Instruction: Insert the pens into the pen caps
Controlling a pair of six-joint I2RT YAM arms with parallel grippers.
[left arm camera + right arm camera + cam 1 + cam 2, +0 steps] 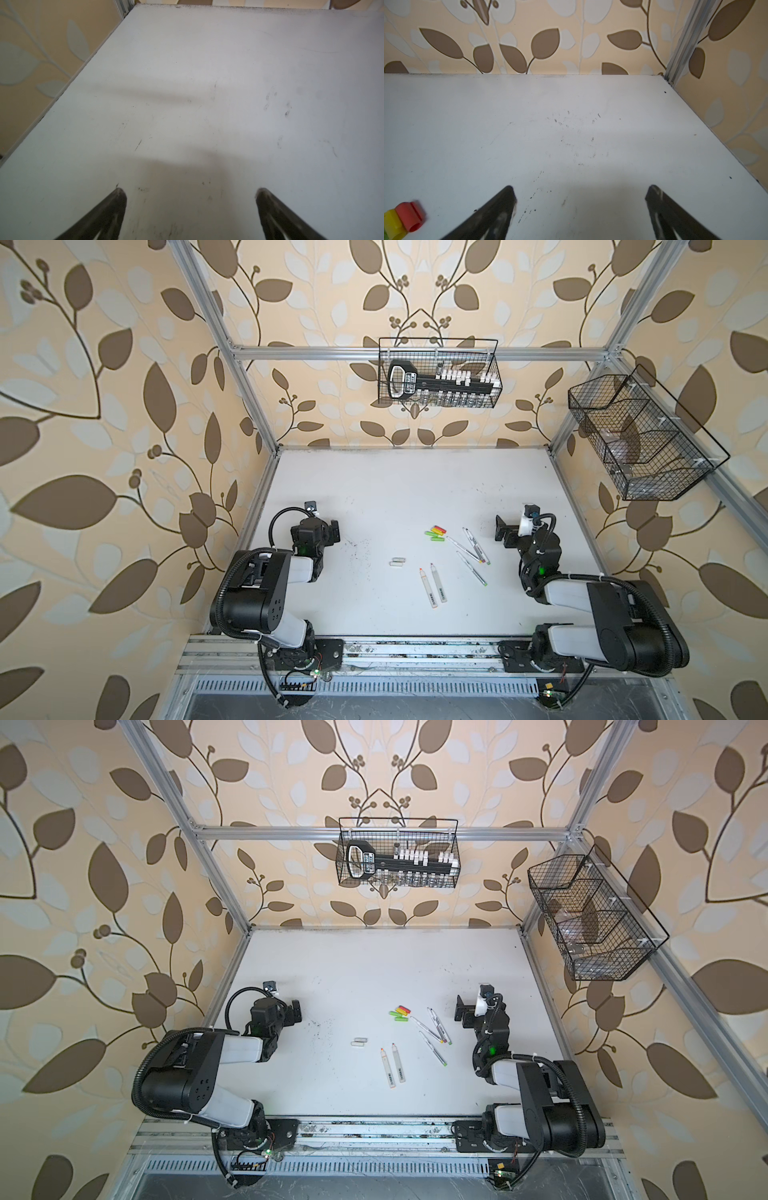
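Both claws stand wide apart and empty over the bare surface (374, 481). The right claw (505, 533) is the nearer one. The four thin pens (471, 552) lie fanned just beside it, on the side toward the left arm, their long axes slanting across its reach. The coloured caps (436, 532) cluster just past the pens, and the right wrist view catches the red cap (410, 216) beside that claw. The two grey markers (432, 588) lie parallel, orange tips pointing away from the robot. The grey caps (397, 562) sit near them, roughly midway between the claws. The left claw (330, 533) is well apart from everything.
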